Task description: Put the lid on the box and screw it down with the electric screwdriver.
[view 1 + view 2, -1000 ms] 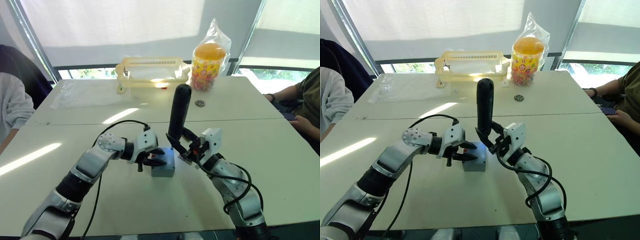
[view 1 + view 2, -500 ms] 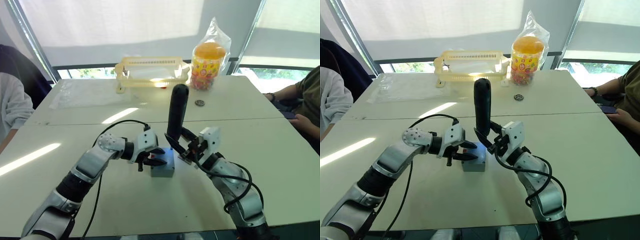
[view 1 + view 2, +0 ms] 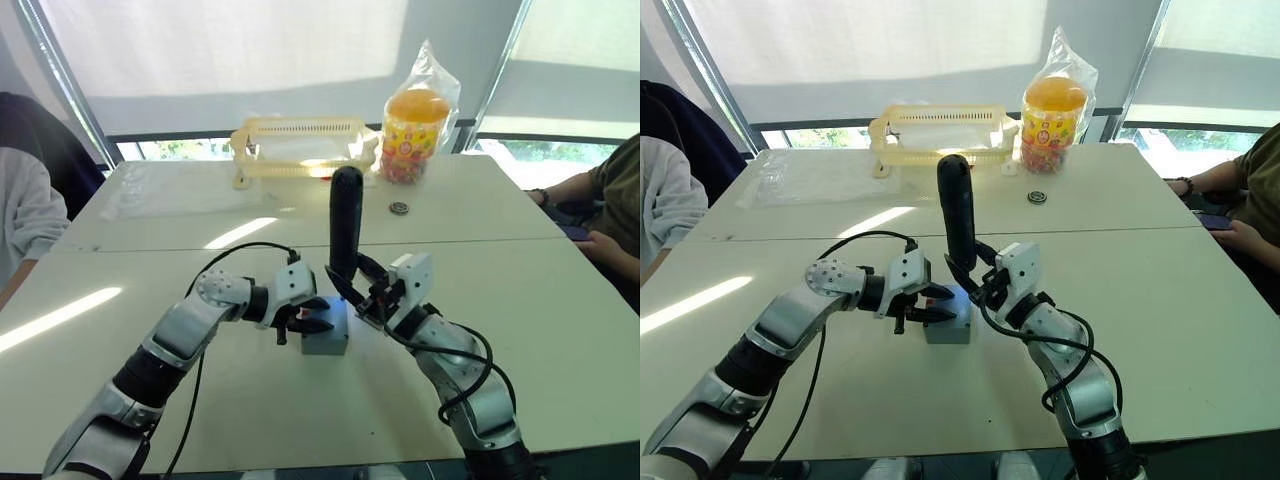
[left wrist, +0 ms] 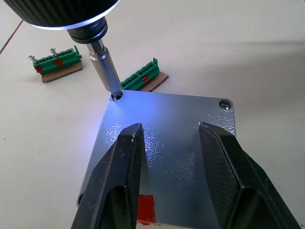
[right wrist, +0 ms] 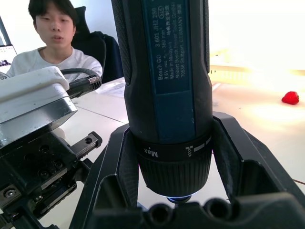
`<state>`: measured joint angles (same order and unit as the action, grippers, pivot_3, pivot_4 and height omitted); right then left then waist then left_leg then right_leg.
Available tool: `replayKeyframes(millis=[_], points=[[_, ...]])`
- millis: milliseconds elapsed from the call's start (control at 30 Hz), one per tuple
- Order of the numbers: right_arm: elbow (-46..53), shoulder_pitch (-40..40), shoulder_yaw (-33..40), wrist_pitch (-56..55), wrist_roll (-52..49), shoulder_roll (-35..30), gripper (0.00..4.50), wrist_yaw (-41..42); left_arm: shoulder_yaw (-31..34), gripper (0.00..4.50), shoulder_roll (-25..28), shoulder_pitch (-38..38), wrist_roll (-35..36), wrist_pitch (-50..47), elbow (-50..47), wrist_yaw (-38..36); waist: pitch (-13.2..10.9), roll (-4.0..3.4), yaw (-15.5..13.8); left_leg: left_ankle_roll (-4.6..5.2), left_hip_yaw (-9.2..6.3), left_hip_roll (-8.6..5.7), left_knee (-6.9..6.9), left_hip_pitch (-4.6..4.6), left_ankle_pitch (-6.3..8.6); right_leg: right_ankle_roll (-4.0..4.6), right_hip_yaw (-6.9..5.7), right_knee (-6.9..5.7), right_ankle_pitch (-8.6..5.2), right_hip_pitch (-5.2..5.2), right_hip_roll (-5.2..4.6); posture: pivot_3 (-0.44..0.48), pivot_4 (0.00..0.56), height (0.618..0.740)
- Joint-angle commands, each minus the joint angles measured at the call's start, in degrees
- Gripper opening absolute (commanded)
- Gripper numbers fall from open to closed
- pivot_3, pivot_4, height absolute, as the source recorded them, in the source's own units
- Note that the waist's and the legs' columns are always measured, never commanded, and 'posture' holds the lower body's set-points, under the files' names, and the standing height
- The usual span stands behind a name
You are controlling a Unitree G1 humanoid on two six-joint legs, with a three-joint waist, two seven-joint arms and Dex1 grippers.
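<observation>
**Lid seated on box, screwdriver bit in a corner hole**

Head view: your right gripper (image 3: 352,291) is clamping the upright electric screwdriver (image 3: 345,222) over the box (image 3: 325,331) on the table (image 3: 560,300).

Left wrist view: your spread fingers (image 4: 119,176) are resting on the lid (image 4: 181,143).

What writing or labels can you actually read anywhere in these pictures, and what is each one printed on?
"Bosch GO": on the blue label of the electric screwdriver, held in the right gripper.
"Max": on the black collar near its tip.
"Made in Malaysia", "Robert Bosch" and "GERMANY": small print on the same label; the number lines beside them are too small to read surely.
The printed wrap on the orange-lidded jar is too small to read.
</observation>
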<state>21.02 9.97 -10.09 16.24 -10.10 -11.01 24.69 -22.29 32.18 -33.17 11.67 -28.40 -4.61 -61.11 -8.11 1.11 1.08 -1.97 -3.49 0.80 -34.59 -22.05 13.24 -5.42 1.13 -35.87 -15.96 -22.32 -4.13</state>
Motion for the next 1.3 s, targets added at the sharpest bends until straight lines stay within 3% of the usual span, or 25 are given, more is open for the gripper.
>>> replayKeyframes(millis=[33,200,367,867,1300], points=[[-5.1,-3.3,-2.0,3.4,0.6,0.3,1.79,-0.7,-3.0,1.87,1.1,2.3,-3.2,-2.1,2.3,0.0,0.0,0.02,0.0,0.0,0.0,0.01,0.05,0.08,0.0,0.01,0.0,0.06,-0.01,0.0,-0.03,0.0,0.15,0.74],[1.5,-1.6,1.3,2.1,-3.0,1.5,1.79,-1.1,-1.8,1.87,1.9,2.9,-2.9,-1.8,2.5,0.1,0.0,-0.02,-0.1,-0.01,0.05,0.02,0.47,0.35,0.0,0.13,0.0,0.48,0.07,0.16,-0.2,0.0,0.15,0.74],[8.3,-1.1,2.4,5.6,-6.3,2.1,1.79,-2.7,-1.2,1.87,2.2,3.7,-3.0,-1.4,2.8,-0.2,-0.1,-0.14,-0.2,0.0,0.06,-0.02,0.46,-0.19,-0.03,0.14,-0.01,0.4,0.1,-0.1,-0.01,0.0,0.15,0.74],[18.4,5.4,6.6,14.9,-12.7,0.4,1.79,-6.1,-1.7,1.87,2.1,3.6,-3.8,-1.2,3.3,-0.4,-0.5,-0.63,-0.3,0.0,0.1,-0.05,0.44,-0.31,-0.04,0.16,-0.03,0.38,0.1,-0.18,0.34,0.0,0.15,0.74],[12.7,3.0,3.6,9.5,-8.9,-0.4,1.79,-5.4,-1.8,1.87,2.0,3.2,-4.0,-1.0,3.6,-0.2,-0.5,-0.61,-0.3,0.01,0.1,-0.05,0.41,-0.32,-0.04,0.17,-0.05,0.37,0.11,-0.17,0.39,0.0,0.15,0.74]])
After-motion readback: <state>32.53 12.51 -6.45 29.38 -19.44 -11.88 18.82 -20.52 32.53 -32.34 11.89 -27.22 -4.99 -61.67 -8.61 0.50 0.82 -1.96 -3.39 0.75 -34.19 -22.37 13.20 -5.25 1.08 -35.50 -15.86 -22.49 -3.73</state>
